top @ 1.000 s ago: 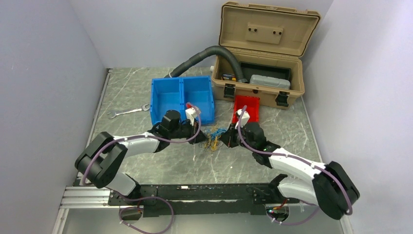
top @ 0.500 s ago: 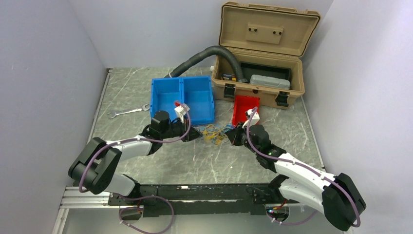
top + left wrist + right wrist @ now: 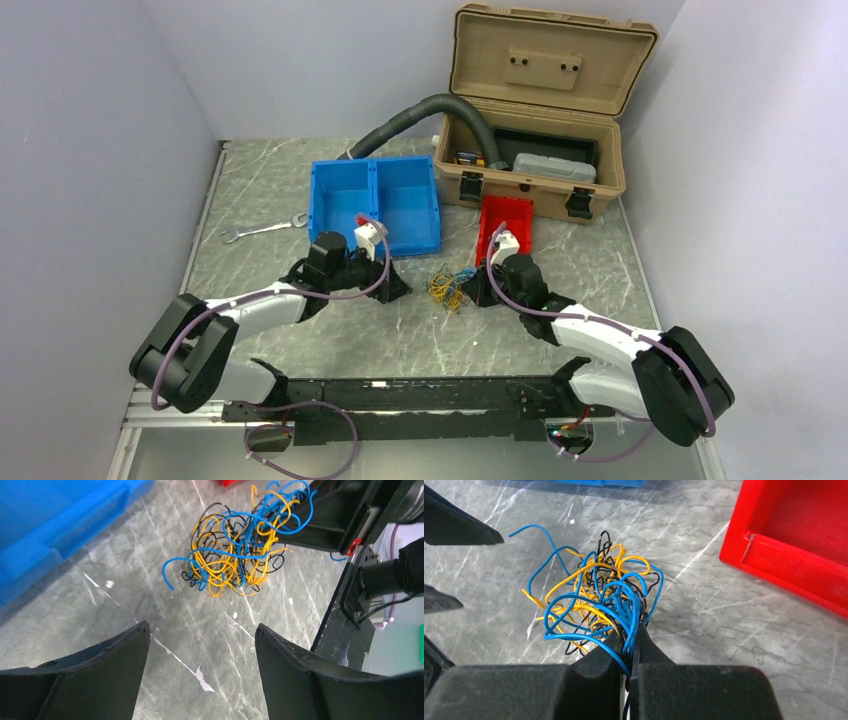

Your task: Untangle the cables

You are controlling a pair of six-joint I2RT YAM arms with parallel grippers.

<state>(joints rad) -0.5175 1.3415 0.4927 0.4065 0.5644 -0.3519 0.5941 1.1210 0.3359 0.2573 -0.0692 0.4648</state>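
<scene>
The cables (image 3: 448, 285) lie as one tangled ball of thin yellow, blue and black wires (image 3: 235, 550) on the grey marble table, between the two arms. My right gripper (image 3: 633, 630) is shut on several blue strands at the near edge of the ball (image 3: 591, 597). To the left of the ball, my left gripper (image 3: 202, 630) is open and apart from it, with only bare table between its fingers. From above, the left gripper (image 3: 398, 284) sits left of the tangle and the right gripper (image 3: 472, 288) touches its right side.
A blue two-compartment bin (image 3: 375, 203) stands just behind the left gripper. A red tray (image 3: 506, 222) lies behind the right gripper, before an open tan case (image 3: 537, 170) with a grey corrugated hose (image 3: 415, 115). A wrench (image 3: 262, 229) lies at the left.
My left gripper has opened, let go of the cables and drawn back to the left. The tangle, stretched between both grippers earlier, now sits bunched by the right gripper.
</scene>
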